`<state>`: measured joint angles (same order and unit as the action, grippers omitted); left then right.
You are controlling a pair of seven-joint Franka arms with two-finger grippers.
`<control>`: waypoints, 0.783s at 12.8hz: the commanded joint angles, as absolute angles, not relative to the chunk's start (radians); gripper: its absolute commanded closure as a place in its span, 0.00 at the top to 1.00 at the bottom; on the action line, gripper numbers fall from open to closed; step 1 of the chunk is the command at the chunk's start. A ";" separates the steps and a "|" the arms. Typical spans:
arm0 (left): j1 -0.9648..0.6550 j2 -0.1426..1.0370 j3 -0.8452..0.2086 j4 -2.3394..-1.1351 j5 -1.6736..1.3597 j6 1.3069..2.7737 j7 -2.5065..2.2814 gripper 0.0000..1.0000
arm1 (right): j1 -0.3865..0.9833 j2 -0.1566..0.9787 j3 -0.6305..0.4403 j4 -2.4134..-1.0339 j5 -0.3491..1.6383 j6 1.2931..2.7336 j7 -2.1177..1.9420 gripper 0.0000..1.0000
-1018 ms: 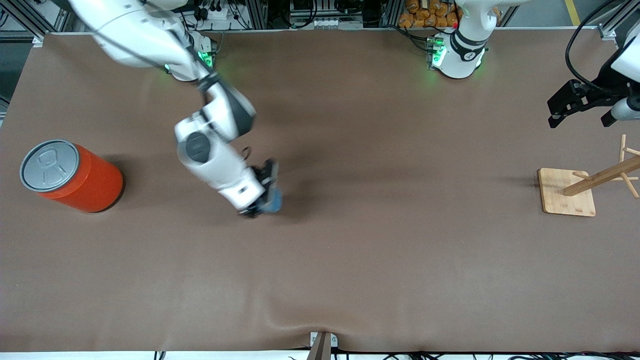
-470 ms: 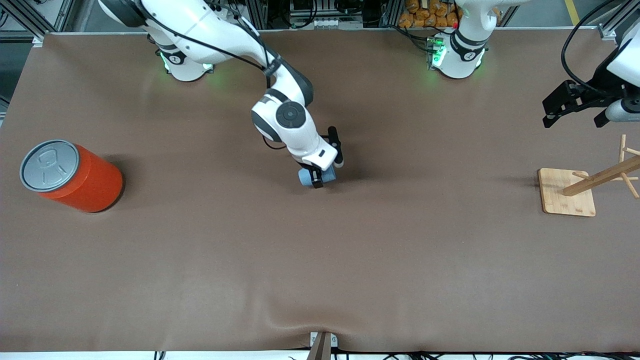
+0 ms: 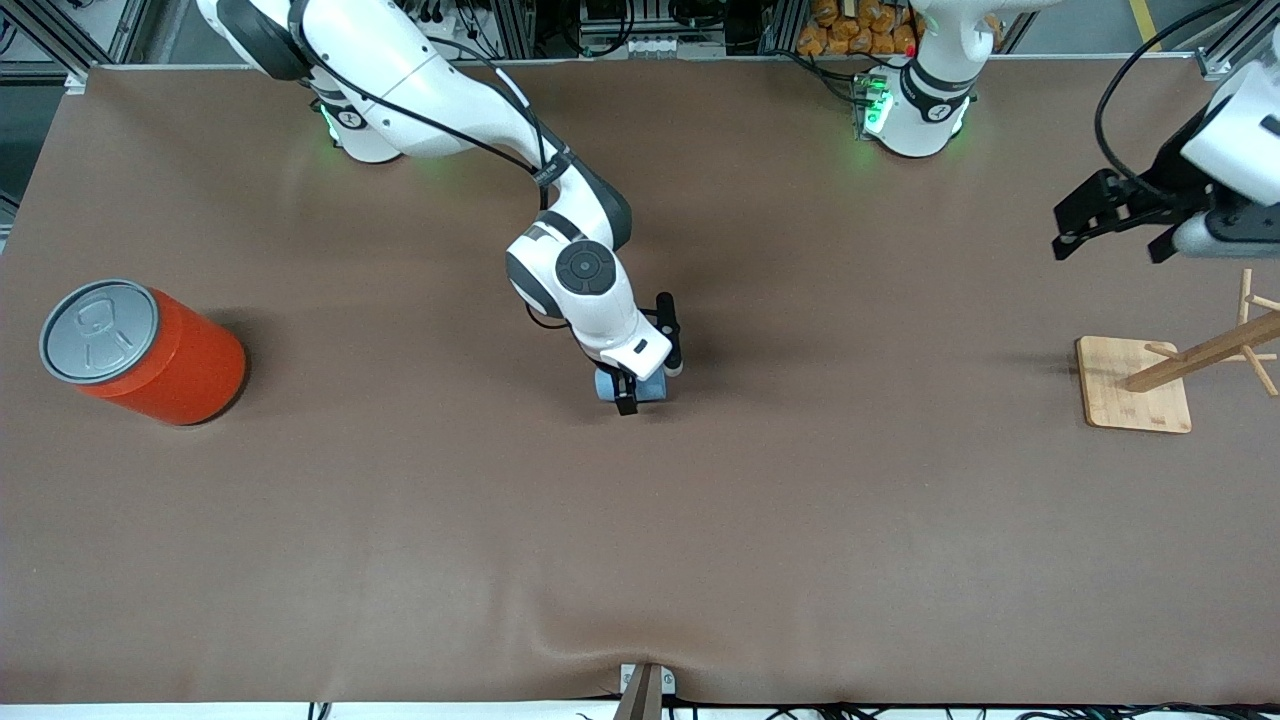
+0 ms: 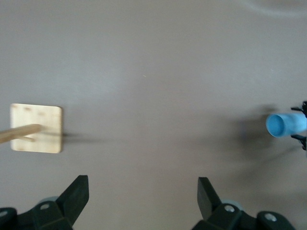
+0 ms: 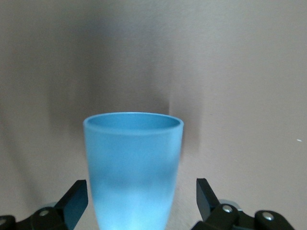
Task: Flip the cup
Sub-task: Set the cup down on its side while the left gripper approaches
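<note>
The light-blue cup [image 3: 606, 385] is at the middle of the table, mostly covered by my right hand. In the right wrist view the cup [image 5: 133, 158] sits between my right gripper's [image 5: 141, 201] open fingers, with a gap on each side and its wide rim pointing away from the wrist. It appears to be on its side; I cannot tell whether it rests on the table. The left wrist view shows it small [image 4: 285, 124]. My right gripper [image 3: 632, 392] is over it. My left gripper [image 3: 1065, 235] is open and empty [image 4: 141, 196] in the air near the wooden stand.
A big orange can [image 3: 150, 350] with a grey lid stands at the right arm's end. A wooden peg stand on a square base [image 3: 1135, 385] sits at the left arm's end and also shows in the left wrist view [image 4: 37, 128]. The table has a brown cover [image 3: 640, 550].
My right arm swung from nearer the can to the table's middle with the cup, then shifted toward the front camera. My left gripper drifted slightly toward the middle.
</note>
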<state>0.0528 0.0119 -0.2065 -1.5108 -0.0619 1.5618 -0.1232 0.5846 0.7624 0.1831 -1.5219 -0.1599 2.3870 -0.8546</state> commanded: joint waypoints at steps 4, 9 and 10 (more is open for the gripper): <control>-0.003 0.247 -0.210 -1.500 -0.410 1.623 -0.255 1.00 | 0.581 0.583 0.198 -1.485 -0.170 2.064 -0.632 1.00; -0.069 0.400 -0.210 -1.500 -0.632 1.664 -0.258 1.00 | 0.508 0.480 0.189 -1.488 -0.184 1.912 -0.295 1.00; -0.086 0.413 -0.210 -1.503 -0.646 1.675 -0.258 1.00 | 0.476 0.456 0.189 -1.488 -0.186 1.866 -0.222 1.00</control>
<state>-0.0537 0.3962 -0.2101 -1.5220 -0.6181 1.6633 -0.2360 0.5395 0.5102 0.1754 -1.4538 -0.1628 1.9104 -0.3440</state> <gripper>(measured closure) 0.000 0.000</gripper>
